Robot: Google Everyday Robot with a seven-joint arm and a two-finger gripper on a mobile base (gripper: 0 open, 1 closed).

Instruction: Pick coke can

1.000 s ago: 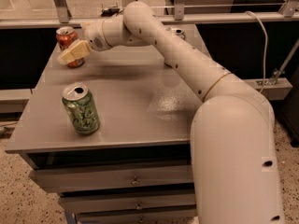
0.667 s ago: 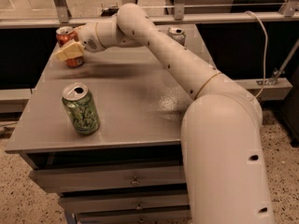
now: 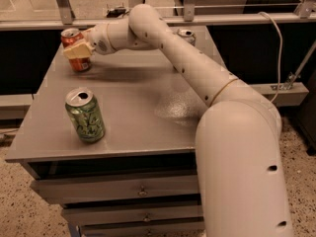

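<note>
The tool (image 3: 77, 50) is being held against the coke can (image 3: 80, 64) at the far left of the tabletop (image 3: 128, 102). Whether it is gripping cannot be told.

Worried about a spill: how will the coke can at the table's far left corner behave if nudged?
The coke can stands upright, tall for its base, so a high sideways nudge from the gripper at it would likely tip it. Toppled, its round body would probably roll; the table edge is close.

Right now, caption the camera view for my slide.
Gripper at the coke can, far-left on the table; green can stands nearer.
</note>
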